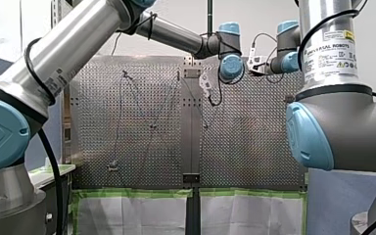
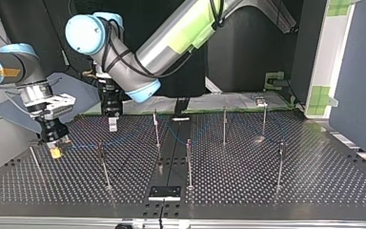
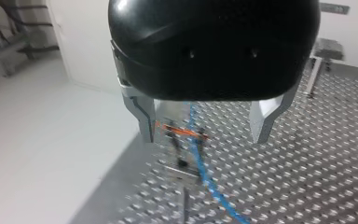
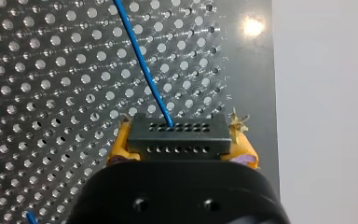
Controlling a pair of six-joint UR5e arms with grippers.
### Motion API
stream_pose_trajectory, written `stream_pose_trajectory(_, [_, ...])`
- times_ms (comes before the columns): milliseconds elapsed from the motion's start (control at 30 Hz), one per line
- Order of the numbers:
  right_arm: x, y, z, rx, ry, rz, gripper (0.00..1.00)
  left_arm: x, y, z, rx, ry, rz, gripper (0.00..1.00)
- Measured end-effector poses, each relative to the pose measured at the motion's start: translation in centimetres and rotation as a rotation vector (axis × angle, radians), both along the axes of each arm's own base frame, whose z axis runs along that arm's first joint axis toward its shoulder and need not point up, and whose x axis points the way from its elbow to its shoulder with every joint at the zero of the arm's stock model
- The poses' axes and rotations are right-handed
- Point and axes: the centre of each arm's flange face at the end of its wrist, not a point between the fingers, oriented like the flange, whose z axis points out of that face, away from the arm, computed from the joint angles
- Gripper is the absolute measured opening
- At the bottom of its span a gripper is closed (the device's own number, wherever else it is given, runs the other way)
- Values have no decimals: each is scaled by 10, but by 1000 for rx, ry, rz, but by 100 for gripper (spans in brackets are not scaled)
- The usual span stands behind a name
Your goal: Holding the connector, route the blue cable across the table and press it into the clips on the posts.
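While my right gripper (image 4: 177, 140) pinches the black rectangular connector (image 4: 177, 133), with its two rows of small holes, between its yellow pads (image 4: 119, 148), the thin blue cable (image 4: 140, 56) leaves the connector's face and runs off ahead at about eleven o'clock over the perforated metal worktop (image 4: 51, 93). In the top view this gripper hangs low over the worktop, and my left gripper (image 2: 113, 124) stands at about two o'clock from it, pointing down. Its metal fingers (image 3: 142, 116) are spread wide and hold nothing; under the gap between them the cable passes a small clip (image 3: 179, 140) with an orange streak, too blurred for me to tell whether the cable sits in it. Across the worktop stand slim upright metal posts (image 2: 156, 125), the nearest at about four o'clock from my right gripper in the top view, and the cable shows faintly between them.
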Motion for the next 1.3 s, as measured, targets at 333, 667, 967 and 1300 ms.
stream_pose_trajectory(333, [3,2,0,1,0,6,0,-10,20,31,-58,-69,-34,99])
stream_pose_trajectory(667, [6,4,0,3,4,8,0,-29,48,61,-164,-132,-1,99])
stream_pose_trajectory(967, [8,5,-1,7,7,5,0,-61,62,85,-259,-187,-27,99])
stream_pose_trajectory(1300, [9,6,-1,7,8,5,0,-92,84,109,-414,-251,-82,99])
